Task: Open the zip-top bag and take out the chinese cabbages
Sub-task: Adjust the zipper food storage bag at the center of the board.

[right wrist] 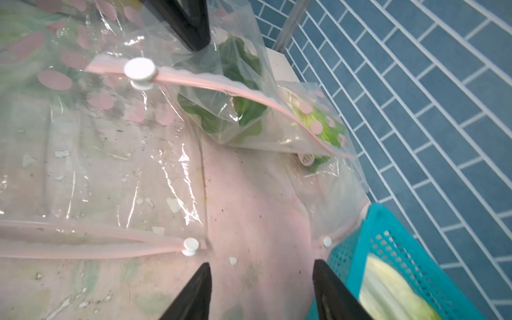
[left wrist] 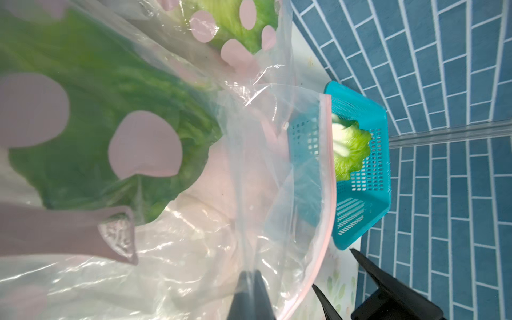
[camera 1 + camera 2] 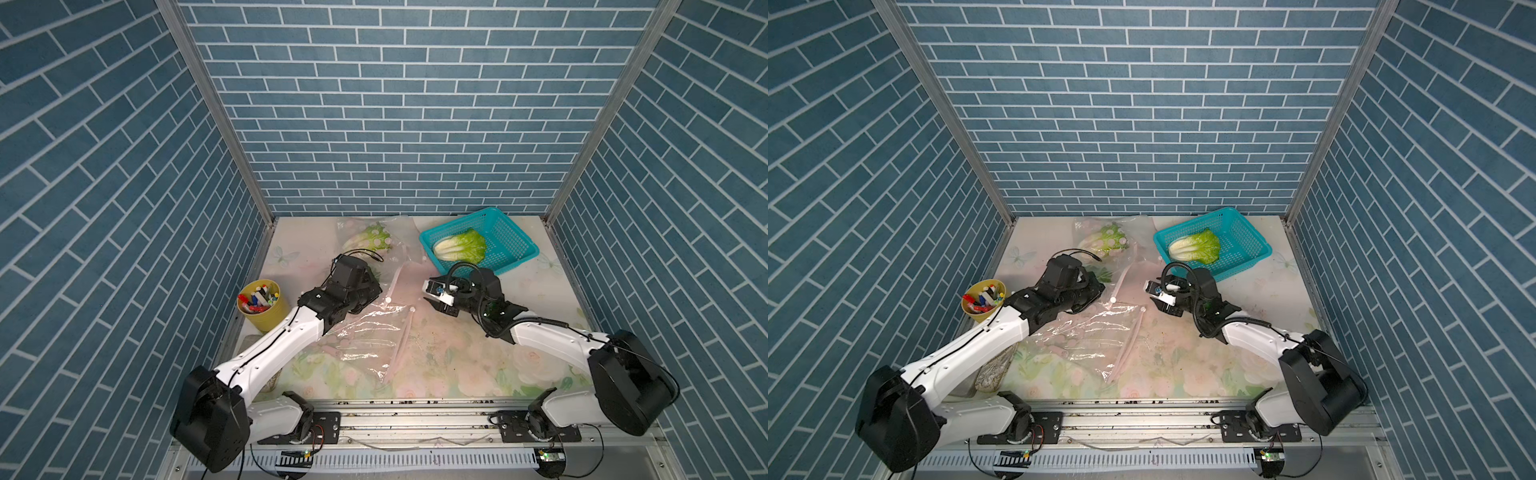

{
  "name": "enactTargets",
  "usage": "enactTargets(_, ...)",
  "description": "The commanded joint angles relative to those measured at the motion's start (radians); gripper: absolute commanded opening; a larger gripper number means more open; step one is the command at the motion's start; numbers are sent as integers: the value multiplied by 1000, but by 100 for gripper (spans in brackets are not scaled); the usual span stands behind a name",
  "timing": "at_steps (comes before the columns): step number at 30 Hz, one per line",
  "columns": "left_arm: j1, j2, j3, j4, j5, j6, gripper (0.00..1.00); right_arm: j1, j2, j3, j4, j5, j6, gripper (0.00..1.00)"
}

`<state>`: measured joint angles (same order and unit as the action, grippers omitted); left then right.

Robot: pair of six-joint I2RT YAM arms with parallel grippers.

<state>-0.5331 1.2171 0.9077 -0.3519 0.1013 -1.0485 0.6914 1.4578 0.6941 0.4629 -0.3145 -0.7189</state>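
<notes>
Pulling with your left gripper [image 2: 249,289] clamped on the zip-top bag [image 3: 365,328] risks its thin film slipping or tearing. Your right gripper [image 1: 261,264], jaws apart, steadies nothing.

Bright, even light; glare on zip-top bag [image 2: 194,249]; close parts blurred.

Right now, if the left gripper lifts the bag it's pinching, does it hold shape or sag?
Likely floppy: the bag is thin, wrinkled clear film. It would probably sag under the cabbage that seems to lie inside. The film looks glossy, so the shut left gripper may slip.
</notes>
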Motion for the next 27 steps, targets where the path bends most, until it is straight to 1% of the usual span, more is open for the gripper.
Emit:
enactTargets(1,20,-35,-26,-129,55,70,0,68,88,41,251,55,-174,67)
enactTargets(6,66,-76,-74,-122,111,68,0,143,192,71,375,100,-235,72)
enactTargets(10,86,-84,-88,-122,141,74,0,184,225,104,359,101,-263,72)
enactTargets(14,93,-73,-86,-117,156,81,0,206,231,137,274,61,-258,68)
enactTargets(19,100,-66,-84,-111,167,84,0,221,227,164,167,2,-228,58)
enactTargets(27,134,-80,-92,-106,193,83,0,249,252,166,147,-34,-200,54)
